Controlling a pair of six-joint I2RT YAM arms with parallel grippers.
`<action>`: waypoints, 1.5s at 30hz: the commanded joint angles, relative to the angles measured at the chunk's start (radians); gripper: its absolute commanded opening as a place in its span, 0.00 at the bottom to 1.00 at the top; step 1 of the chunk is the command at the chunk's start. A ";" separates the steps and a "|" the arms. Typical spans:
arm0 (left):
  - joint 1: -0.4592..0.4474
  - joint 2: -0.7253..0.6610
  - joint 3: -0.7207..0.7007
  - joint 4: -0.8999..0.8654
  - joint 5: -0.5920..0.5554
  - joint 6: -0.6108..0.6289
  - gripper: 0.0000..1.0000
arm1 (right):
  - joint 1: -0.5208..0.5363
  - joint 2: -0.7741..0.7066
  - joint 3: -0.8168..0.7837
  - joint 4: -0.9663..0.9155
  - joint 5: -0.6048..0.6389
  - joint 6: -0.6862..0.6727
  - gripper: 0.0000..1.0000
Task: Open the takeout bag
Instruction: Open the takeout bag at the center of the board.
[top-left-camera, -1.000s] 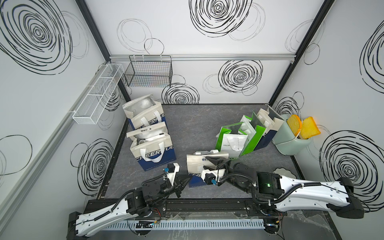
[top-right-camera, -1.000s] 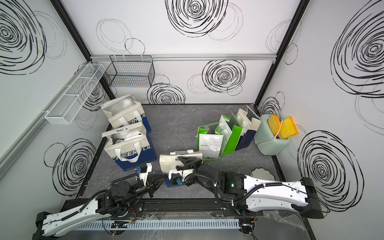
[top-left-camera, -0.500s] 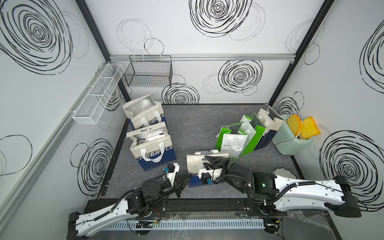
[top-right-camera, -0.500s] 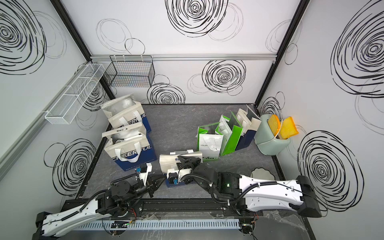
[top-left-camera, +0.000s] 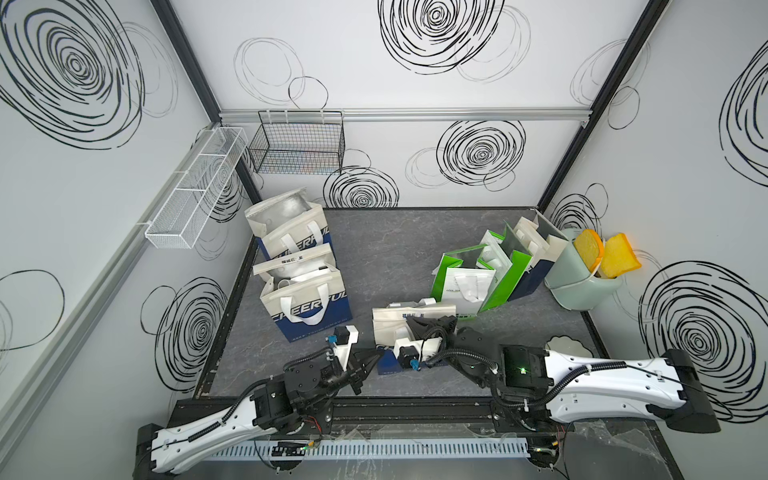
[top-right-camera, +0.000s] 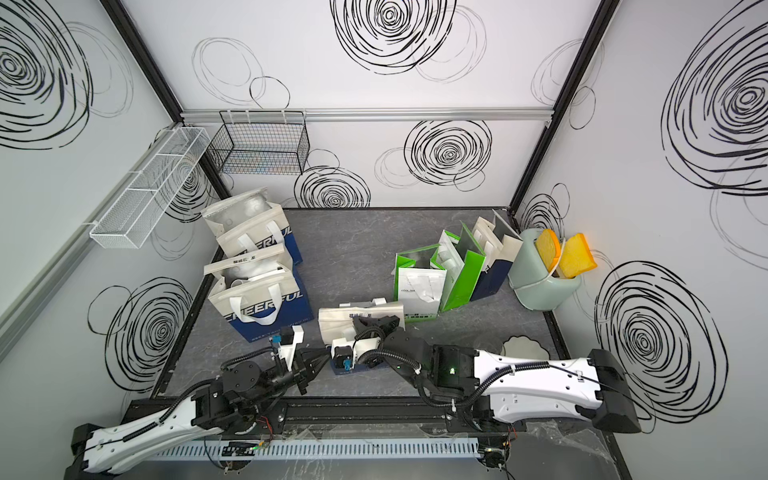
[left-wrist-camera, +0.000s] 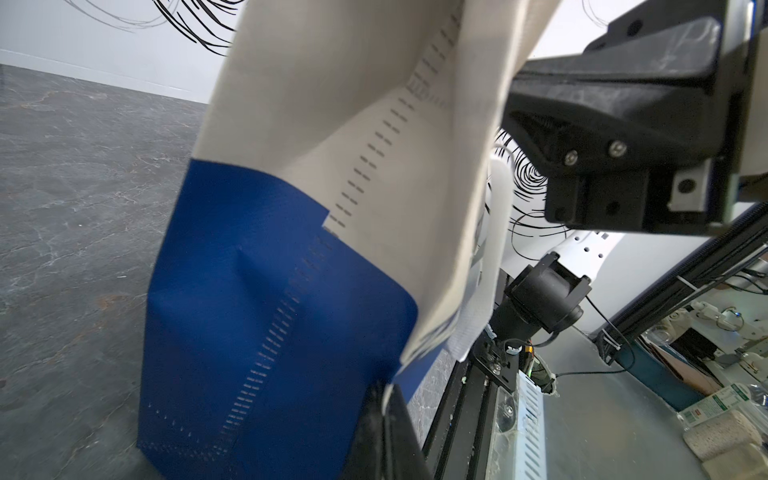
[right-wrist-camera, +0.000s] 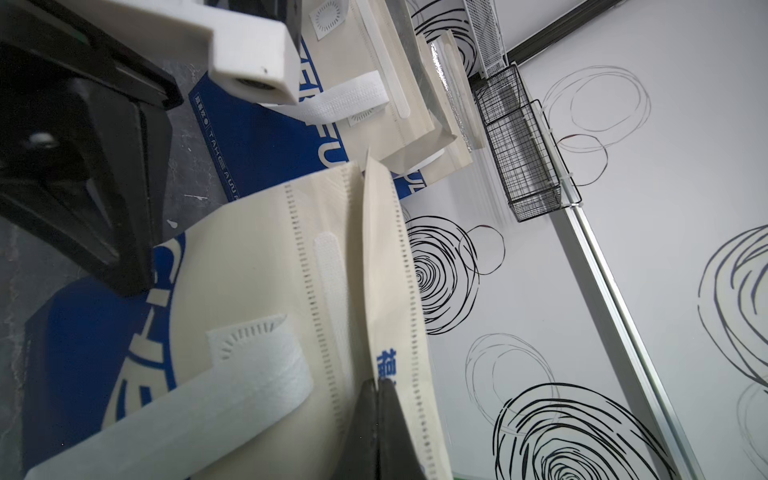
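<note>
The takeout bag (top-left-camera: 388, 328) (top-right-camera: 336, 322) is cream on top and blue below, and stands near the table's front edge with its top flap folded shut. My left gripper (top-left-camera: 377, 354) (top-right-camera: 325, 356) is at the bag's lower left corner. In the left wrist view its jaws (left-wrist-camera: 384, 395) are shut on the edge of the bag's blue side (left-wrist-camera: 270, 291). My right gripper (top-left-camera: 410, 321) (top-right-camera: 354, 318) reaches over the bag from the right. In the right wrist view it (right-wrist-camera: 378, 384) is shut on the cream flap (right-wrist-camera: 380, 266) at the bag's top.
Two open cream-and-blue bags (top-left-camera: 305, 299) (top-left-camera: 291, 228) stand at the left. Green and white bags (top-left-camera: 469, 282) stand at the right beside a mint bin (top-left-camera: 582, 286) holding yellow toast. A white dish (top-left-camera: 561, 345) lies front right. Wire baskets (top-left-camera: 297, 145) hang on the walls.
My right gripper has closed its jaws on the flap. My left gripper has stayed shut at the bag's lower corner.
</note>
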 joint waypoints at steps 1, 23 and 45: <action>-0.002 -0.008 -0.001 0.013 -0.014 -0.015 0.00 | -0.001 -0.014 0.026 0.020 0.000 0.029 0.00; -0.003 -0.010 0.006 -0.025 -0.041 -0.006 0.00 | -0.300 -0.064 0.210 -0.175 -0.409 0.277 0.00; -0.007 0.002 0.009 -0.035 -0.051 0.013 0.00 | -0.479 0.048 0.414 -0.312 -0.657 0.215 0.00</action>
